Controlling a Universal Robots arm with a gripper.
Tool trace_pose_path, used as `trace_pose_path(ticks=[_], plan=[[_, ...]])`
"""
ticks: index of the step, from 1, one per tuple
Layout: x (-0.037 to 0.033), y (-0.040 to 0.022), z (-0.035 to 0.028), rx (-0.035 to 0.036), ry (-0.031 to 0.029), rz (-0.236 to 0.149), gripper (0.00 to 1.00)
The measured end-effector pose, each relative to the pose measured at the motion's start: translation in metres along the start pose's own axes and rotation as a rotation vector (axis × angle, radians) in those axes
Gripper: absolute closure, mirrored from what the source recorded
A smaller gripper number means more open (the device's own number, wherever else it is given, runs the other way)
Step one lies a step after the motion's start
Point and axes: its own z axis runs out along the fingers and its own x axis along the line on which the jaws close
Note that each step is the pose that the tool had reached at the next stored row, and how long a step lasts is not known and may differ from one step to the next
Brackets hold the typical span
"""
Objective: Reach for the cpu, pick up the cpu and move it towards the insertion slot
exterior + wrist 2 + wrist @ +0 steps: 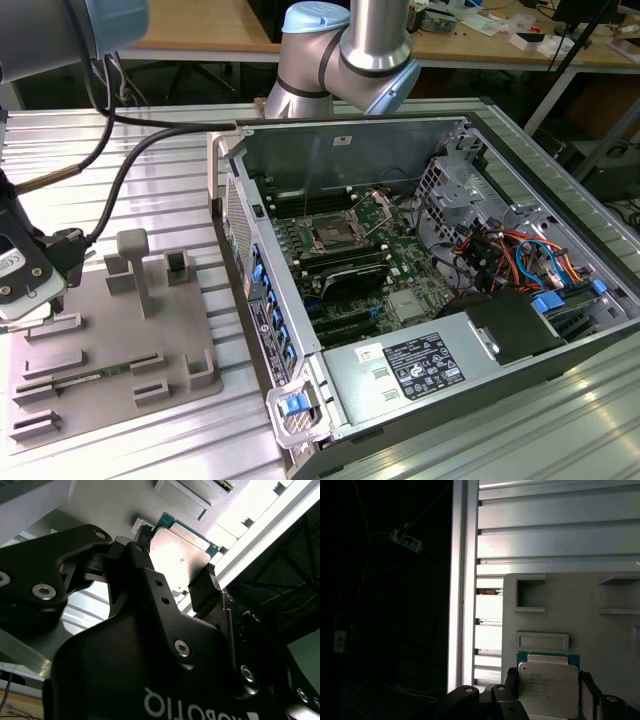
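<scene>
The cpu (pixel 547 687), a flat square chip with a pale silvery top and a green edge, sits between my black fingers (pixel 510 679). In both wrist views the fingers press on two opposite edges of it, so my gripper (pixel 177 555) is shut on the cpu (pixel 180 547). In the exterior view my gripper (pixel 35 295) hangs low over the left end of the gray fixture plate (pixel 120 340). The insertion slot (pixel 330 237), a silver-framed socket with a dark centre, lies on the motherboard inside the open computer case, well off toward the exterior view's right.
The open case (pixel 420 260) has raised metal walls, cables, a drive cage and a black-labelled white box (pixel 400 370) at its near side. Upright posts and blocks (pixel 135 270) stand on the gray plate. The arm's cable (pixel 130 170) hangs above the ribbed aluminium table (pixel 555 535).
</scene>
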Motion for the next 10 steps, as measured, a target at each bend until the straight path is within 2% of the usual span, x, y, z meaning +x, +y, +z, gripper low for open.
trace_pose_path(ticks=[10], plan=[[0.0000, 0.0001, -0.0032, 0.0002, 0.0002, 0.000, 0.45]])
